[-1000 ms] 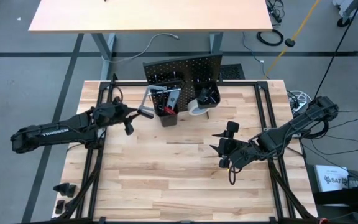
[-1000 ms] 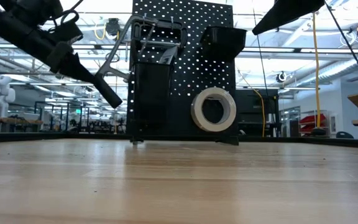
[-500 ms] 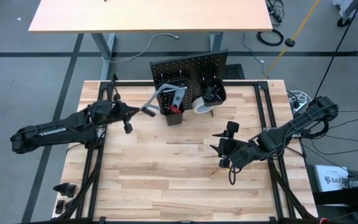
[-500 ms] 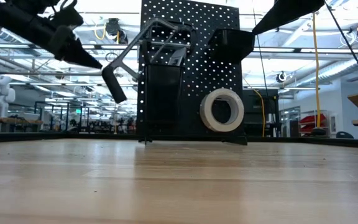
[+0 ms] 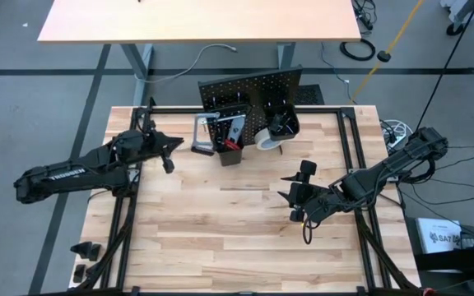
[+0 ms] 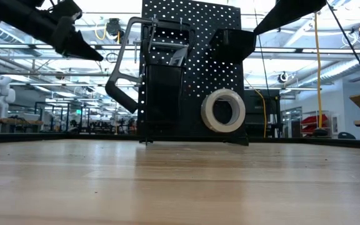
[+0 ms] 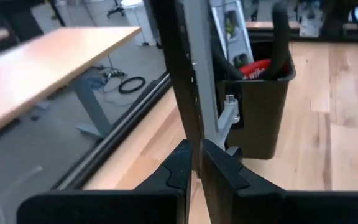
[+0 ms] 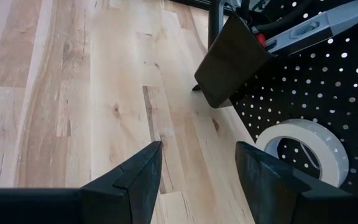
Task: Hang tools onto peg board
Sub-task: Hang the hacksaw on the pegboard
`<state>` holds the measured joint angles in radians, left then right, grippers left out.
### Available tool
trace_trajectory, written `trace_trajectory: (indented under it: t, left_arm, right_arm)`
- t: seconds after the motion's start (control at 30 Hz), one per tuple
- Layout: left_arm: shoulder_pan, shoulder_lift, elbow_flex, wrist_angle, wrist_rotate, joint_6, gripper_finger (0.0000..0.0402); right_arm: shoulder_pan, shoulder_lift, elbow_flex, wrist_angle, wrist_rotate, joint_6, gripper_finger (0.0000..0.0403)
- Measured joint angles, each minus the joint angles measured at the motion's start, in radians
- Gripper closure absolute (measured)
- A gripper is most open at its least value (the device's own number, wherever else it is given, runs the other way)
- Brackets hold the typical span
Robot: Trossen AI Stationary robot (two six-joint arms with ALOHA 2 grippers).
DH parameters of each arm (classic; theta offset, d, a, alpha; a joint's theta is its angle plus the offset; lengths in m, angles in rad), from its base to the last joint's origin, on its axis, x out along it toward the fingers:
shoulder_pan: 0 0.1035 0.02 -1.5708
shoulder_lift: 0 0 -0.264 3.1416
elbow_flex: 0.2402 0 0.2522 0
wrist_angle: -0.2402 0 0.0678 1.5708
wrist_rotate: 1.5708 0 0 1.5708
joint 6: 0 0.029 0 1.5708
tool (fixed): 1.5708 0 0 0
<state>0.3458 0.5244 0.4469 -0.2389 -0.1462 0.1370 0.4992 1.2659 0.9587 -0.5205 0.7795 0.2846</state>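
Observation:
The black peg board stands upright at the table's far middle and also shows in the low view. A grey hacksaw hangs by its top end from the board's left side, its dark handle lowest. The white tape roll hangs on the board's front. The left bin holds a red-handled tool and others. My left gripper is just left of the hacksaw and apart from it, its fingers a narrow slit apart. My right gripper is open over the table's middle right.
A second black bin sits high on the board's right. Bare wooden tabletop lies in front of the board. A black frame runs along the table's sides. Another tan table stands beyond the far edge.
My left gripper has risen. The peg board slid a little toward the table's right. The hacksaw's handle end, which stuck out toward the left at my gripper, has swung down and now hangs by the board, free of the gripper.

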Motion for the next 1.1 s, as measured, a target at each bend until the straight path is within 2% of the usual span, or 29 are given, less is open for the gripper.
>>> trace_trajectory:
  t: [0.23,0.37,0.57,0.7,0.8,0.9,1.0,1.1]
  left_arm:
    - [-0.003,-0.037,0.0,-0.027,0.03,-0.371,0.0366]
    - [-0.029,-0.035,0.0,0.07,0.162,-0.363,0.0354]
    - [-0.071,-0.016,0.0,0.36,0.222,-0.333,0.0289]
    - [-0.093,-0.015,0.013,0.426,0.222,-0.342,0.0239]
    - [-0.103,-0.01,0.119,0.299,0.222,-0.314,0.0219]
    - [-0.115,0.033,0.29,0.07,0.177,-0.246,0.0215]
    - [-0.132,0.108,0.473,-0.201,0.084,-0.209,0.0214]
    - [-0.161,0.192,0.61,-0.465,-0.057,-0.231,0.0214]
  right_arm:
    - [0.0,0.0,0.0,-0.006,-0.024,0.017,0.0206]
    - [0.0,0.0,0.0,-0.006,-0.023,0.014,0.0206]
    - [-0.001,0.0,0.0,-0.006,-0.022,0.011,0.0206]
    - [-0.002,0.0,0.0,-0.006,-0.021,0.013,0.0206]
    - [-0.002,0.0,0.0,-0.006,-0.018,0.011,0.0206]
    - [-0.003,0.0,0.0,-0.006,-0.014,0.011,0.0206]
    - [-0.01,0.0,0.0,-0.006,-0.013,0.011,0.0206]
    - [-0.017,0.0,0.0,-0.006,-0.014,0.012,0.0206]
